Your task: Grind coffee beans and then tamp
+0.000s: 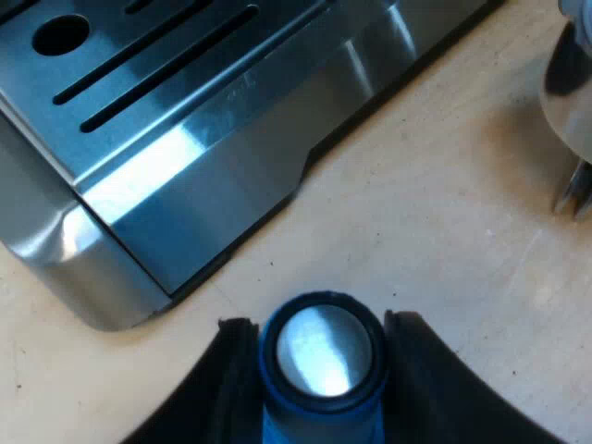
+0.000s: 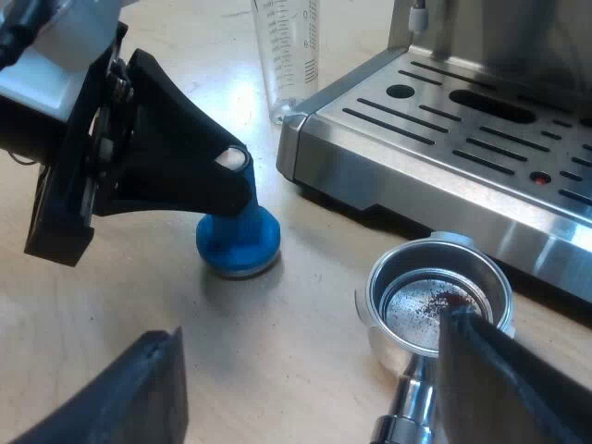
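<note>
Standing largest, the espresso machine [image 2: 462,139] shows its slotted drip tray, with the measuring glass [image 2: 289,55] at its corner. The metal holder [image 2: 439,296] lies on the table [image 2: 305,370] just beside the tray's edge, its basket bare but for a few dark specks. The right gripper [image 2: 314,398] hovers over the holder's handle, fingers spread wide, holding nothing. Near the machine the blue tamper [image 1: 322,356] stands upright, pinched at its top by the left gripper [image 1: 322,322]. The step in hand looks like taking up the tamper, yet grinding seems undone; next calls for filling the basket, then a level press
</note>
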Robot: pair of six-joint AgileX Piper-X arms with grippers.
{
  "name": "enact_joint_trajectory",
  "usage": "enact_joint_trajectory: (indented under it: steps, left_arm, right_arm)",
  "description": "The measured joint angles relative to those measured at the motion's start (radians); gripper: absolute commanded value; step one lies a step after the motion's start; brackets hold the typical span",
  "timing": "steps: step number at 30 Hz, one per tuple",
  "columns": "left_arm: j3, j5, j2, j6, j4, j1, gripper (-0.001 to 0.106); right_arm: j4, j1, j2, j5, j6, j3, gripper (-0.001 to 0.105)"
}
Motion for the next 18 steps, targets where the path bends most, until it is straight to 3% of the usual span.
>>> enact_joint_trajectory:
  steps: [1,2,3,5,13,18]
  left_arm:
    - [0.0,0.0,0.0,0.0,0.0,0.0,0.035]
    - [0.0,0.0,0.0,0.0,0.0,0.0,0.049]
    - [0.0,0.0,0.0,-0.003,0.0,0.0,0.055]
    - [0.0,0.0,0.0,-0.003,0.0,0.0,0.062]
    - [0.0,0.0,-0.008,-0.003,-0.005,0.0,0.063]
    - [0.0,0.0,-0.089,-0.003,0.012,0.0,0.063]
  right_arm:
    - [0.0,0.0,0.0,0.0,0.0,0.0,0.059]
    - [0.0,0.0,0.0,0.0,0.0,0.0,0.059]
    - [0.0,0.0,0.0,0.0,0.0,0.0,0.059]
    - [0.0,0.0,0.0,0.0,0.0,0.0,0.059]
    - [0.0,0.0,0.0,0.0,0.0,0.0,0.059]
    - [0.0,0.0,0.0,0.0,0.0,0.0,0.059]
